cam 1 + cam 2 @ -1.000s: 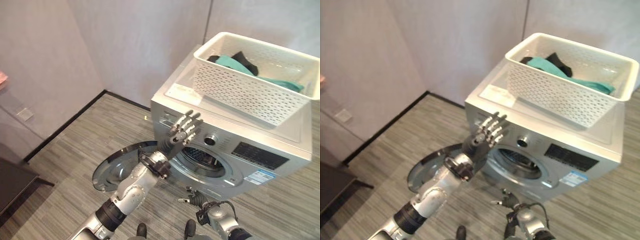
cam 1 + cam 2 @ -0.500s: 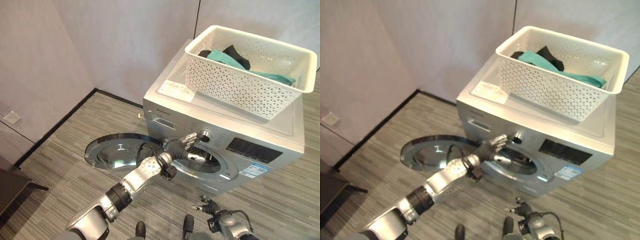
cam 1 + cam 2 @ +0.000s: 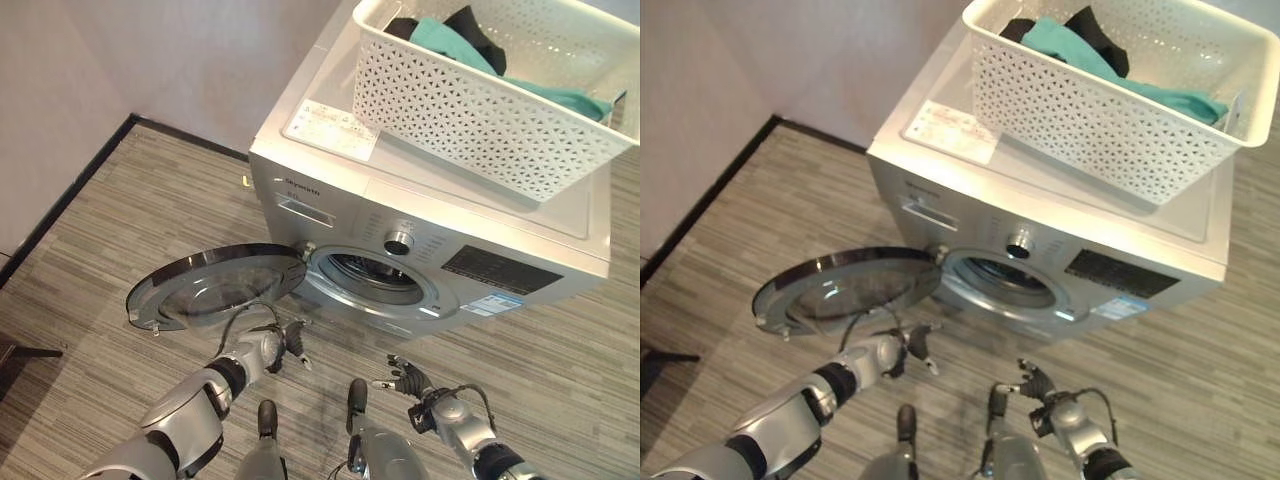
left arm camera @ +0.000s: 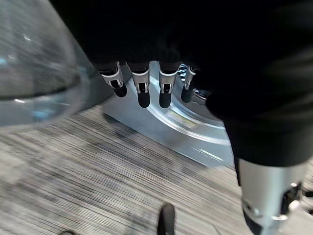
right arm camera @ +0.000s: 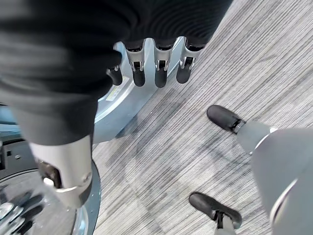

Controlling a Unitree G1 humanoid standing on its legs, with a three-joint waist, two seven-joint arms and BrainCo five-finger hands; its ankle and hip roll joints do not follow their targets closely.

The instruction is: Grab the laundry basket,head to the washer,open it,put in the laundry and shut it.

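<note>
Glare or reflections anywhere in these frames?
Left eye view: the washer top glares bright beside the basket, and the open door carries pale reflections in its glass. Left wrist view: light streaks across that same glass.

A white lattice-patterned basket (image 3: 480,120) is loaded with teal and black laundry (image 3: 455,35); the washer (image 3: 420,250) is finished in silver; the floor (image 3: 120,230) is grey-striped.

- Both eye views: from the head, looking steeply down at washer (image 3: 430,240), w/ open door (image 3: 215,285) & basket (image 3: 490,90) on top; same scene, slightly offset.
- L wrist view: very close, low, faces washer front (image 4: 161,122) & floor (image 4: 73,191).
- R wrist view: very close, faces floor (image 5: 161,161) & washer base.
</note>
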